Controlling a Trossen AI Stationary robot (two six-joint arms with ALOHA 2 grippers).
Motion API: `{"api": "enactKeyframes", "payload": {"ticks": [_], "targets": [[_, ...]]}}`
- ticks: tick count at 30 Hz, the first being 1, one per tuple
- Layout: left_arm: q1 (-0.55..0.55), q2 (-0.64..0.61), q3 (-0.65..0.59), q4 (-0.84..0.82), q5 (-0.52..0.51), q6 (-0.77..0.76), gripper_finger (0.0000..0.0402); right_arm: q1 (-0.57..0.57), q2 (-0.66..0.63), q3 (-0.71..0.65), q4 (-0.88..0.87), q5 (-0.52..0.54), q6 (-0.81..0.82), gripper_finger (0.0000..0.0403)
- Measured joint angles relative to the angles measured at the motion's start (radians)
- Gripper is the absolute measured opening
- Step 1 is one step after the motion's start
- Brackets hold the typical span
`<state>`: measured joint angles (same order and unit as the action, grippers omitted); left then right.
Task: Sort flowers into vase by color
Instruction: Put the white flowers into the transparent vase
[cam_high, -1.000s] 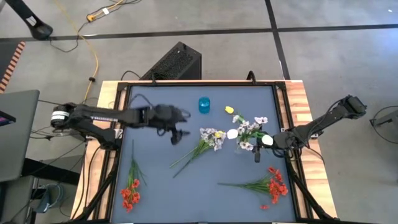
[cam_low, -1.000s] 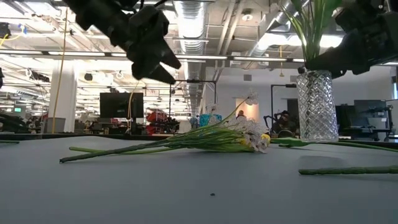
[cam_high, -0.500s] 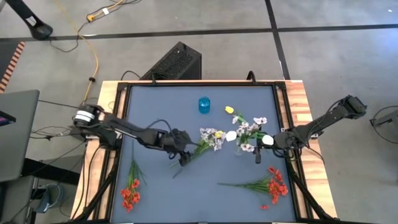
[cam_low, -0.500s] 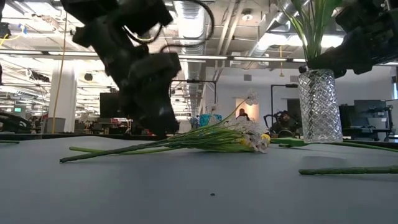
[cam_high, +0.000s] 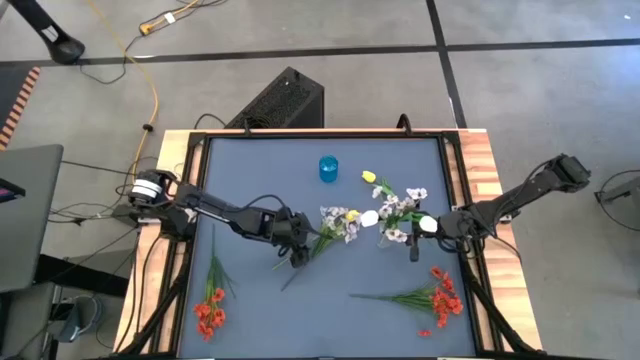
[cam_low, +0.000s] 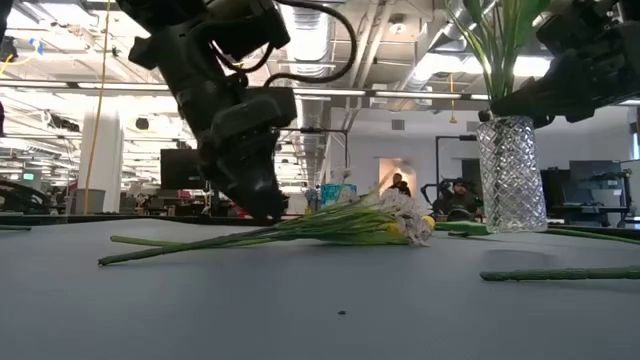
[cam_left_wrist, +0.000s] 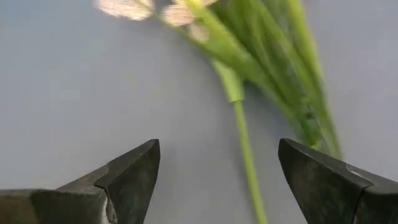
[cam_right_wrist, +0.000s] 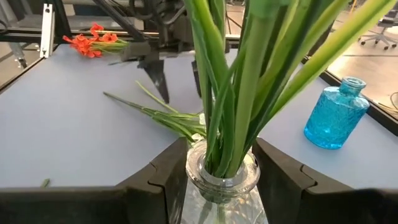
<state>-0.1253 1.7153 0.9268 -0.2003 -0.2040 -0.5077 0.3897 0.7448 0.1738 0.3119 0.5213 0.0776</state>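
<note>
With the left gripper (cam_left_wrist: 217, 180) spread wide over the thin green stem (cam_left_wrist: 247, 155) of the lilac-white spray (cam_high: 338, 222) lying mid-table, its fingers may close off-centre and roll it away — while the right gripper (cam_right_wrist: 224, 180) braces the clear glass vase (cam_low: 510, 170).

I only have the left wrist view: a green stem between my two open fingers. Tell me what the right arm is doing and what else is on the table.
Observer: The right pincer is clamped around the clear glass vase, which already holds green stems.
Operator: Confirm my height.
Observer: In the low view the left pincer sits just above the table, over the lying bunch's stems.
Operator: List other flowers.
Observer: Red clusters lie at the left front and right front of the table; a blue bottle stands at the far edge.
</note>
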Motion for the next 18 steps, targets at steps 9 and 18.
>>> {"api": "enactKeyframes", "payload": {"ticks": [9,18], "targets": [[0.002,-0.064,0.0,0.032,0.219,0.077,0.0316,0.0,0.001,0.0,-0.016,0.0,0.0,0.0185],[-0.02,0.024,0.0,0.081,0.251,0.024,0.0316,0.0,0.001,0.0,-0.016,0.0,0.0,0.0185]]}}
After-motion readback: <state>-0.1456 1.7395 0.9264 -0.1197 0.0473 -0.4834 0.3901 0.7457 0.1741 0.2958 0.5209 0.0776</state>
